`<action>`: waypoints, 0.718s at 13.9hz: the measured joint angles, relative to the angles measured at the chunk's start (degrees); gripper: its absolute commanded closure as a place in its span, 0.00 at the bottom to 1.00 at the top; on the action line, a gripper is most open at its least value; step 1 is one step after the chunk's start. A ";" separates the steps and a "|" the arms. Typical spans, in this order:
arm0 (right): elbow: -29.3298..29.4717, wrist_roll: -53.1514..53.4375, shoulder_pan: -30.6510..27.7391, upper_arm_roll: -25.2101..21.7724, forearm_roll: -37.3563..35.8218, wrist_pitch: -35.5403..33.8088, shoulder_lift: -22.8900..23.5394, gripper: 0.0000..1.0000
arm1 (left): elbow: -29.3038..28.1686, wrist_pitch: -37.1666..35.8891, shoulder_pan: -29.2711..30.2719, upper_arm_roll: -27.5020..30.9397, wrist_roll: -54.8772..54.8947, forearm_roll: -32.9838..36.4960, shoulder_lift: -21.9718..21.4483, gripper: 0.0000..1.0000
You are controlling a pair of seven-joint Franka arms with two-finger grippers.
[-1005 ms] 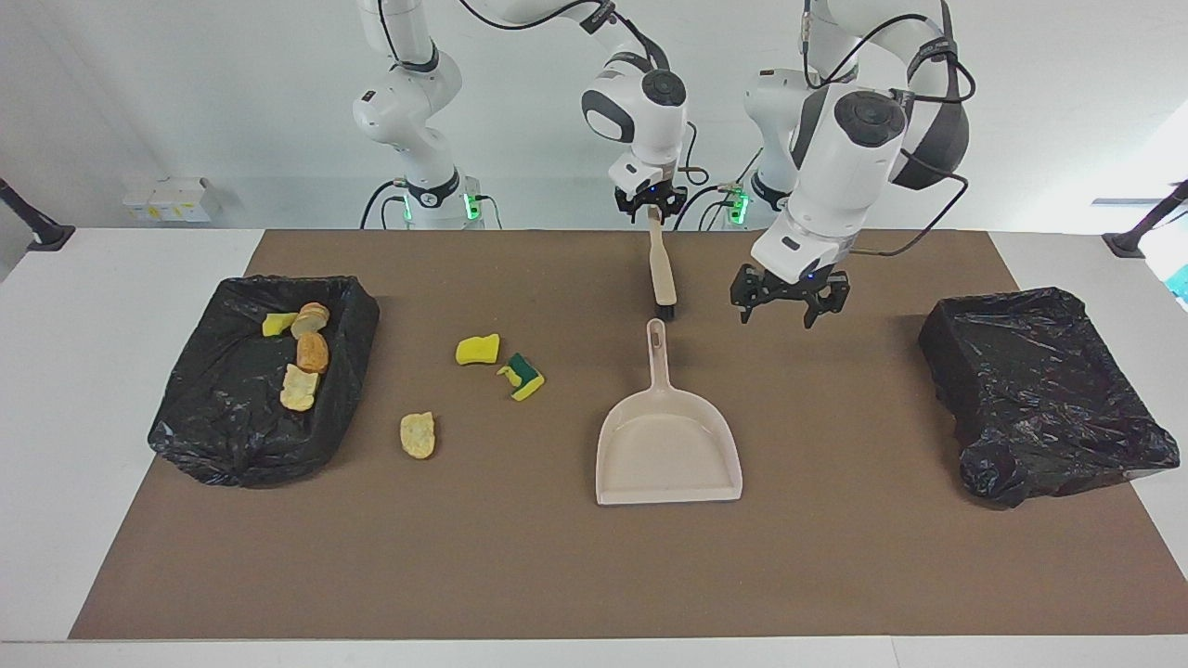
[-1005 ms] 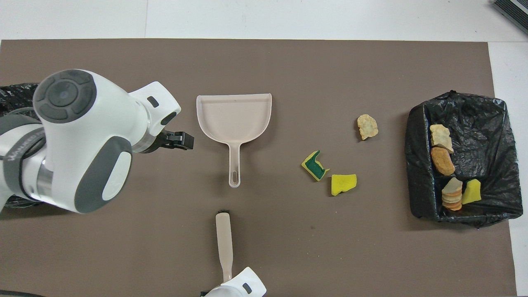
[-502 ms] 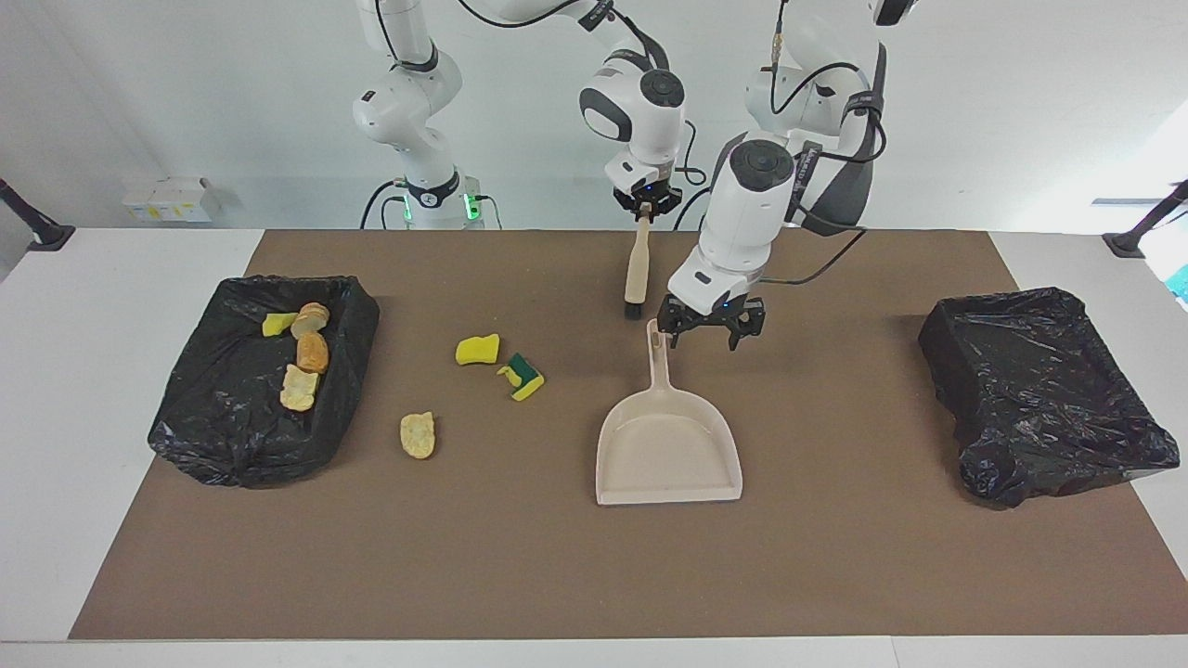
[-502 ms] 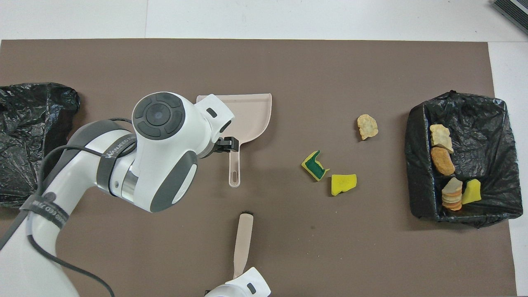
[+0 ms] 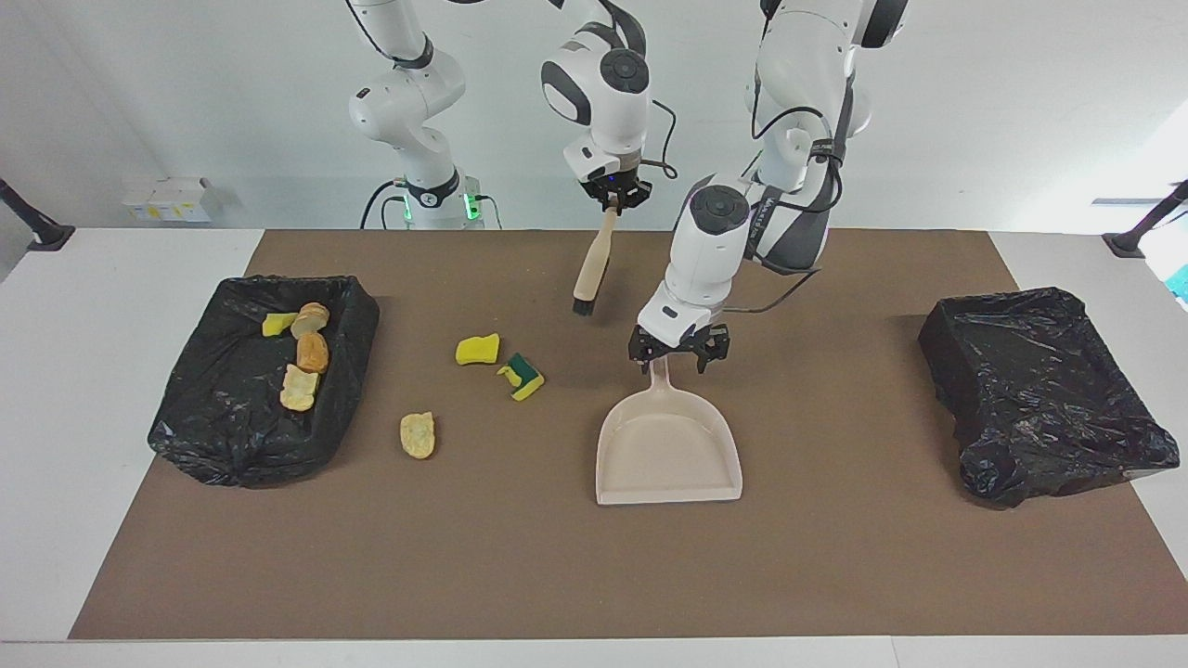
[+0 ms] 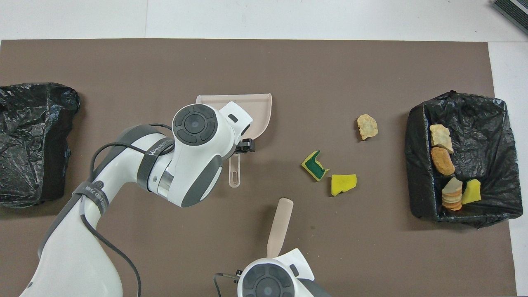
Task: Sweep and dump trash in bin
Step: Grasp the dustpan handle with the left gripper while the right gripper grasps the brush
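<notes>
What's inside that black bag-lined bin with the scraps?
Inside the bin lie four scraps: three bread pieces and one yellow sponge chunk. Anything under them or the bag's folds is hidden.

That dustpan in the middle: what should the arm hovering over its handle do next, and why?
Probably lower and close on it. The left gripper is open over the handle of the dustpan, which lies flat on the mat. The right gripper already holds the brush off the table, and three scraps lie loose on the mat, toward the bin with scraps in it.
</notes>
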 measured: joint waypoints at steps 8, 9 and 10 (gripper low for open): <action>-0.09 -5.91 -14.06 -0.17 -2.72 -3.62 -1.08 1.00 | -1.86 0.14 -1.49 0.11 -1.82 0.00 0.45 0.42; -0.10 -8.36 -15.67 -0.21 -5.20 -4.79 -0.97 1.00 | -1.88 0.11 -1.50 0.11 -1.82 0.00 0.45 0.58; -0.11 -10.67 -17.00 -0.25 -7.83 -5.74 -0.87 1.00 | -1.89 0.10 -1.50 0.11 -1.82 0.00 0.45 0.74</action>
